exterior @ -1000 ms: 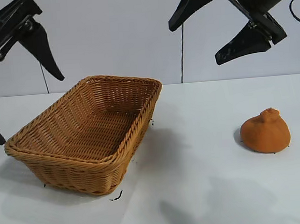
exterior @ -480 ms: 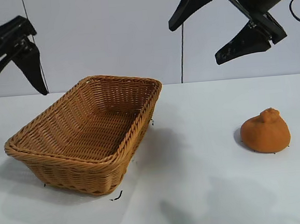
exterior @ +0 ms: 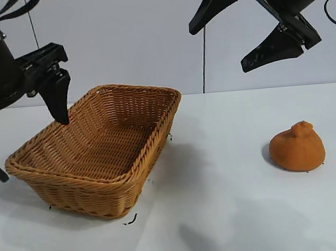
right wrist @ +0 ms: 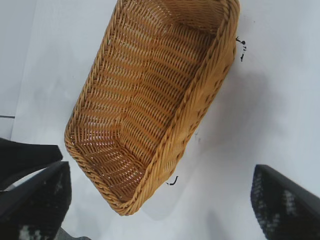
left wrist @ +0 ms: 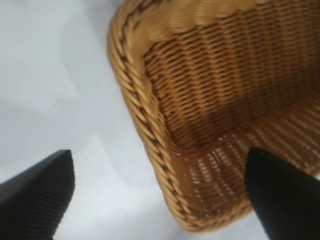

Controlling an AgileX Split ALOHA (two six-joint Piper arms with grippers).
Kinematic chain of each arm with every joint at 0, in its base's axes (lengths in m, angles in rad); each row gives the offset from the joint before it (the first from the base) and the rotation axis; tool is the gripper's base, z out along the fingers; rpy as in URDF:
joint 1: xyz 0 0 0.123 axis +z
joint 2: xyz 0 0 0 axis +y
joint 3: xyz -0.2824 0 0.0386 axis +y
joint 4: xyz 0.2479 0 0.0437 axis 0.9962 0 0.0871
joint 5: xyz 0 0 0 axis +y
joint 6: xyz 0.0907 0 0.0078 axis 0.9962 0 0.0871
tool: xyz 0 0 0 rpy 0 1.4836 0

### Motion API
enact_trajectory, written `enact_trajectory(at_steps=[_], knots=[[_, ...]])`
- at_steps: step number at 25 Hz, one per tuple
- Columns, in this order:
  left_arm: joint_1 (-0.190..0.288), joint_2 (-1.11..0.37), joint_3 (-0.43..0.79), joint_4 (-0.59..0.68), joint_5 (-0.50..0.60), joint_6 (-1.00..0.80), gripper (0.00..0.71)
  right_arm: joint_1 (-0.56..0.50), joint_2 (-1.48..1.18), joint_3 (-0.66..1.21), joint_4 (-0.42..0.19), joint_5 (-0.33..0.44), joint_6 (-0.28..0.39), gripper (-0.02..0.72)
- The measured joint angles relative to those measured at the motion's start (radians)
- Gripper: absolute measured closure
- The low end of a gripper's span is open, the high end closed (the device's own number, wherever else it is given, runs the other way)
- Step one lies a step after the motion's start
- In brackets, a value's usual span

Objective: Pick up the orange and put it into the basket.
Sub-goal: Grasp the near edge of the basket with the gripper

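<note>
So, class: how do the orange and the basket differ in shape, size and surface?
The orange is a rounded lump with a knob on top; the basket is rectangular with sloping sides. The orange is much smaller than the basket. The orange looks solid and matte; the basket is open woven wicker. Both sit on the white table, apart.

1. The orange [exterior: 296, 147] sits alone on the right of the white table [exterior: 232, 202], bare surface on every side, open from above.
2. The basket [exterior: 100, 147] has its mouth open and its inside unobstructed.
3. The left gripper [exterior: 26, 139], fingers spread, straddles the basket's left rim.
4. The right gripper [exterior: 239, 30], jaws wide, hangs high between basket and orange.
</note>
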Motion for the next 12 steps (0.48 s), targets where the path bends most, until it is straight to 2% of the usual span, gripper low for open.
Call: enact_trajectory(at_steps=[7, 12], knots=[[0.0, 0.109, 0.0, 0.002, -0.068, -0.101, 0.069, 0.0, 0.0, 0.0, 0.0, 0.0, 0.0, 0.008], [0.034, 0.172, 0.0, 0.006, -0.064, -0.106, 0.069, 0.0, 0.0, 0.0, 0.0, 0.0, 0.0, 0.008]])
